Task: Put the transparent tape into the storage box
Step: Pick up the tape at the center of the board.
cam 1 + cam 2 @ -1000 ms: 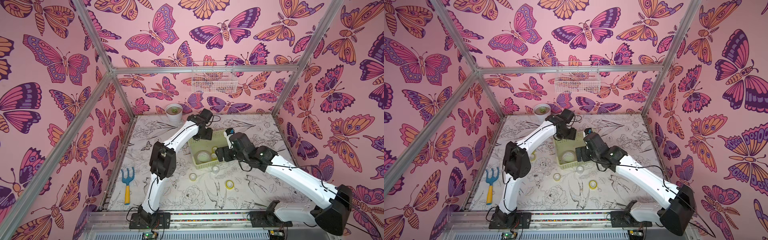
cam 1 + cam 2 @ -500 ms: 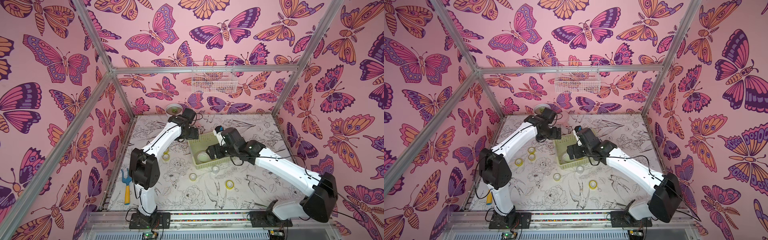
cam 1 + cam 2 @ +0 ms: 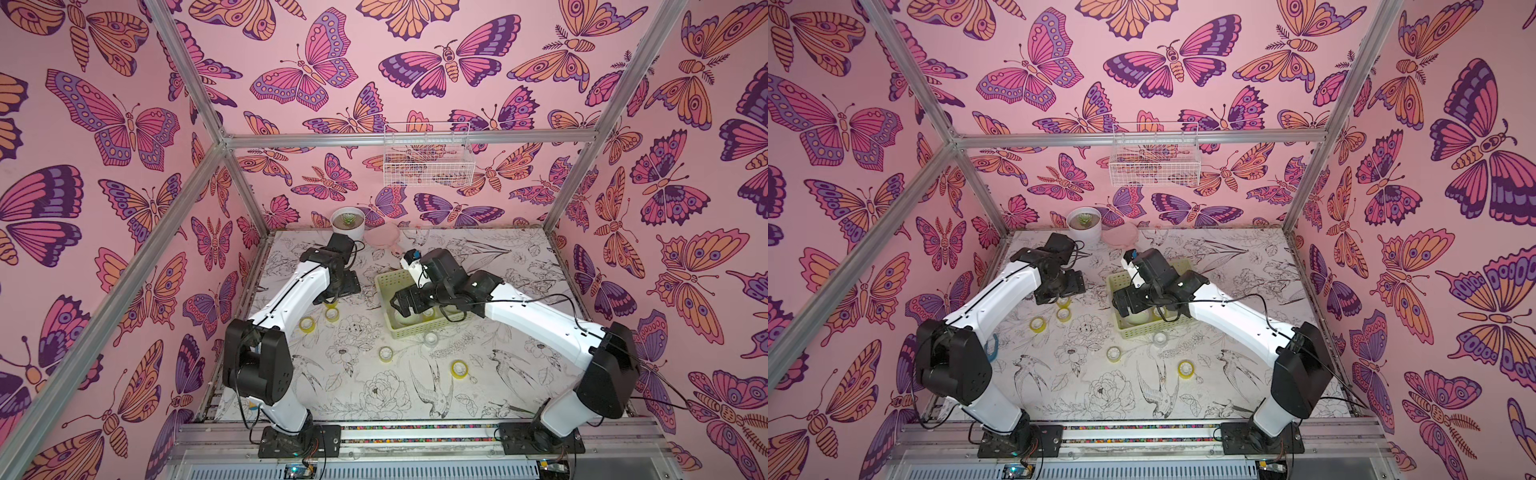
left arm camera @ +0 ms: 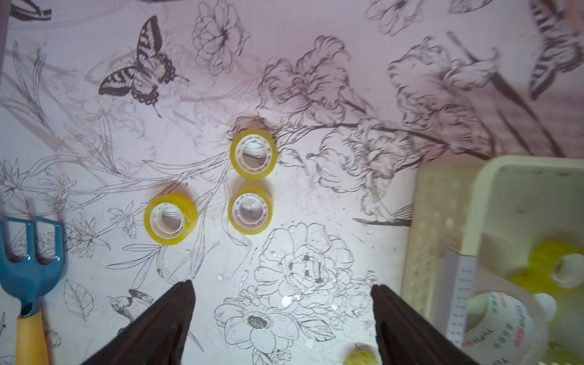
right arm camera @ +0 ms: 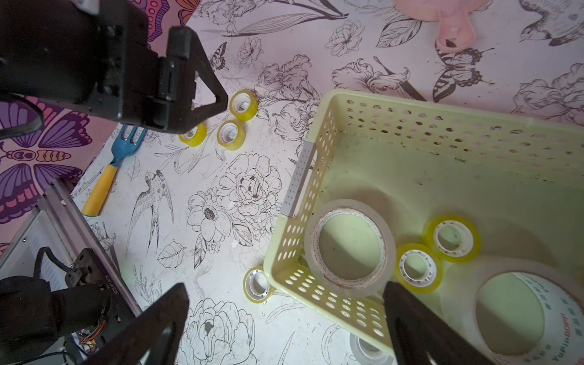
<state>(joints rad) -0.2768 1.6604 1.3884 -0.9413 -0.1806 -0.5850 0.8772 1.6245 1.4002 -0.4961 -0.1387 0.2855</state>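
The left gripper (image 4: pixel 281 284), claw spread wide and empty, hangs over three small yellow-tinted tape rolls (image 4: pixel 250 210) lying close together on the flower-printed table (image 4: pixel 316 79), left of centre in both top views. The right gripper (image 5: pixel 286 284), likewise spread and empty, hovers astride a corner of the pale yellow-green perforated plastic storage box (image 5: pixel 442 132) at mid-frame, where two wide whitish rolls (image 5: pixel 349 248) and two yellow ones (image 5: pixel 453 235) already lie. A descending left finger could strike a neighbouring roll and scatter the cluster, and the right claw, if lowered here, would likely hit the box wall and shove it.
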